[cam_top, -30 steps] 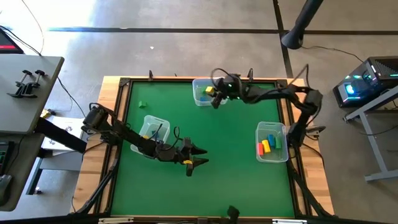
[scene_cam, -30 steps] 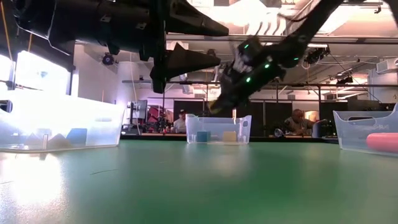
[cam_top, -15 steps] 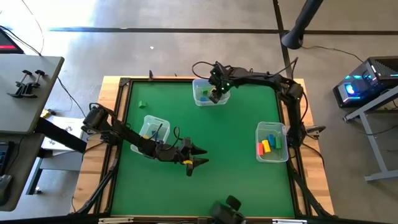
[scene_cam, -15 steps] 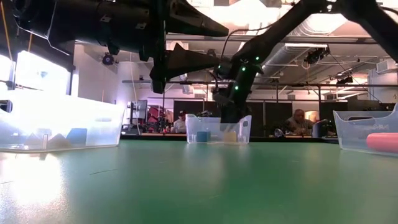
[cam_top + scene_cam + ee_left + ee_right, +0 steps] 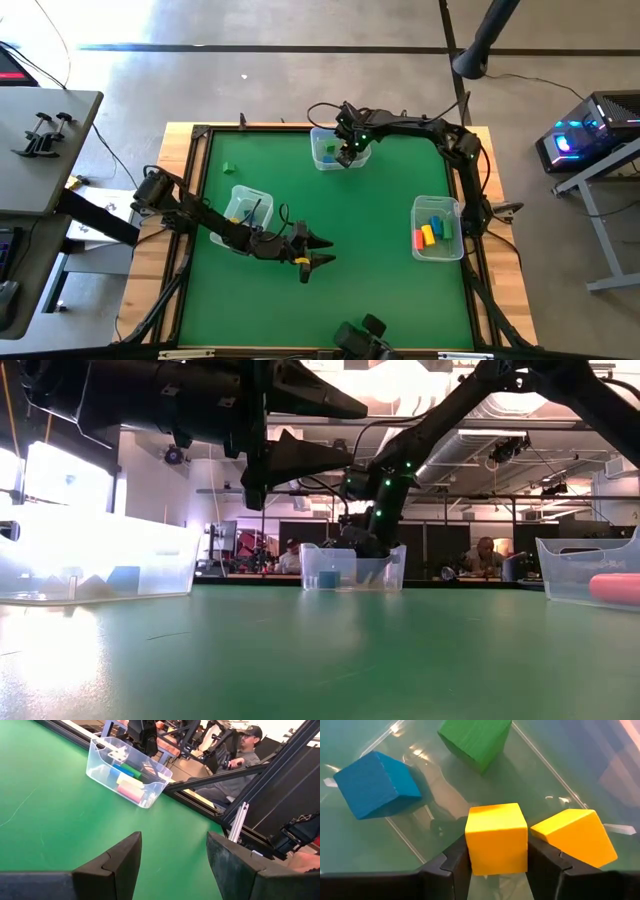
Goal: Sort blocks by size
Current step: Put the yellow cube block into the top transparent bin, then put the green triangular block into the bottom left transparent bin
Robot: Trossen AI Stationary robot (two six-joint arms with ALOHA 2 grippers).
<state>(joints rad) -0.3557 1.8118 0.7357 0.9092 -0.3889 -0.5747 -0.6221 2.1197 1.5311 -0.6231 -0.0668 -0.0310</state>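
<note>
Black cabled arms, green lights

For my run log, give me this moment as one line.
right gripper: in far bin, jaws on yellow cube | left gripper: open, waiting mid-table | green block: loose on mat

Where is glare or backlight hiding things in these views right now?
Low view: a bright window washes out the left bin and throws sheen across the green table. Right wrist view: reflections streak the clear bin floor; the yellow cube stays sharp.
</note>
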